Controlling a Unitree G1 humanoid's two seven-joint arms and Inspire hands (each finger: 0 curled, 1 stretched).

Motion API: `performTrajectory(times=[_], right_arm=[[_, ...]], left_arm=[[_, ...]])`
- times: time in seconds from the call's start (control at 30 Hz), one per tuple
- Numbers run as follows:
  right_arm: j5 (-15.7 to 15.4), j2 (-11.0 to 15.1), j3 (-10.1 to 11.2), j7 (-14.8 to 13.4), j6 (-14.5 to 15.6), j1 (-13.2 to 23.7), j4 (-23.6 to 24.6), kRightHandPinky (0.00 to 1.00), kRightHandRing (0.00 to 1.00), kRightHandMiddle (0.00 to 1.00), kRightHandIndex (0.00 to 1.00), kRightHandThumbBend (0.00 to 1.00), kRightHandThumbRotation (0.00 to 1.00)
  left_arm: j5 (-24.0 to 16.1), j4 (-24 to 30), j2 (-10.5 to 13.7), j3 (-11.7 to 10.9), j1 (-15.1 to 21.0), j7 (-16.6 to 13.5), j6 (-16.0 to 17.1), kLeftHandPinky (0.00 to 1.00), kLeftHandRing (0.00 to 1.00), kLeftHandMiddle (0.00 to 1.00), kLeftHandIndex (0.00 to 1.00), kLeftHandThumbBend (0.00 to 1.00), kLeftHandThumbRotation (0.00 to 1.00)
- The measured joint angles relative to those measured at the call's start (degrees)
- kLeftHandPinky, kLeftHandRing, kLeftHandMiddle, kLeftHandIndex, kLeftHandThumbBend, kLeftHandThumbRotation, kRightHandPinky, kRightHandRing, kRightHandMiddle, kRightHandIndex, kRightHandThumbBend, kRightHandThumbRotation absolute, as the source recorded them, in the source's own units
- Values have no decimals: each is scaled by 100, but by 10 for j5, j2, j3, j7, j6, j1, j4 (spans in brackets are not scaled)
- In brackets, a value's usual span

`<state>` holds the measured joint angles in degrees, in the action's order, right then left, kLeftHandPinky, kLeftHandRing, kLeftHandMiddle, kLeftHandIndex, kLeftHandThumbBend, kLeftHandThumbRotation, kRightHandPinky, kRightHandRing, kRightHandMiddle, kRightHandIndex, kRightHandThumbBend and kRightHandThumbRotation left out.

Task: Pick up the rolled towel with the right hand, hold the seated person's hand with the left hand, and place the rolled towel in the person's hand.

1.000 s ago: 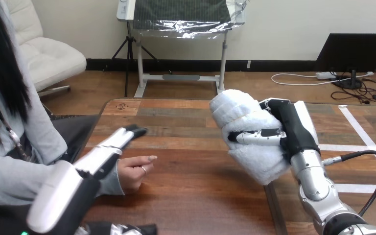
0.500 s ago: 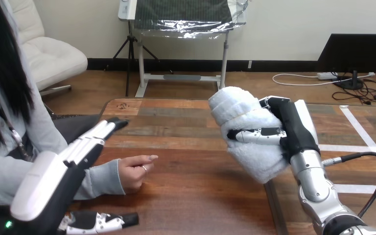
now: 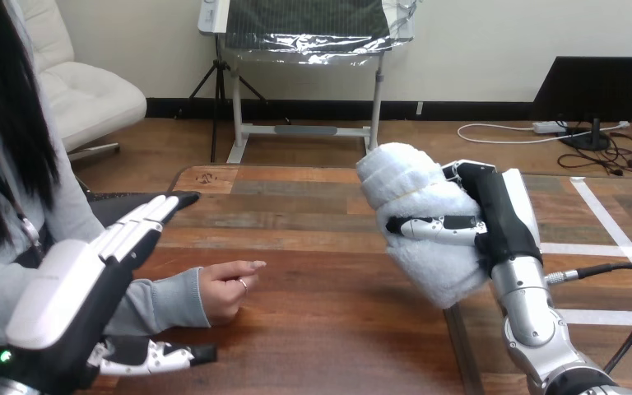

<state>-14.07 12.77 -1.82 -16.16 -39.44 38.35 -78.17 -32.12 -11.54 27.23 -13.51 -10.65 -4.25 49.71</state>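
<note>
The open left hand (image 3: pixel 78 284), just left of the person's hand (image 3: pixel 222 290), should cup it gently from beneath, while the right hand (image 3: pixel 506 222), well right, grips the rolled towel (image 3: pixel 420 193).

Wooden table (image 3: pixel 337 329), person's hand (image 3: pixel 224 290) on it.

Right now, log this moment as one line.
right hand: shut on rolled towel, raised over table | left hand: open, over person's forearm | person's hand: on table, empty | handover: pending
</note>
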Motion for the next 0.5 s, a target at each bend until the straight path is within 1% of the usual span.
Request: performTrajectory(times=[0.17,0.27,0.5], right_arm=[[0,0,0,0,-7,-5,0,27,32,43,47,78,0],[0,0,0,0,-14,-9,0,28,32,44,47,78,0],[4,-1,2,7,-29,-14,0,28,33,44,47,79,0]], left_arm=[[-3,-14,15,9,12,-1,-7,83,91,91,91,100,16],[-9,-24,23,14,20,-2,-11,82,91,91,91,100,16],[-22,-45,42,30,37,-1,-31,83,91,91,90,100,17]])
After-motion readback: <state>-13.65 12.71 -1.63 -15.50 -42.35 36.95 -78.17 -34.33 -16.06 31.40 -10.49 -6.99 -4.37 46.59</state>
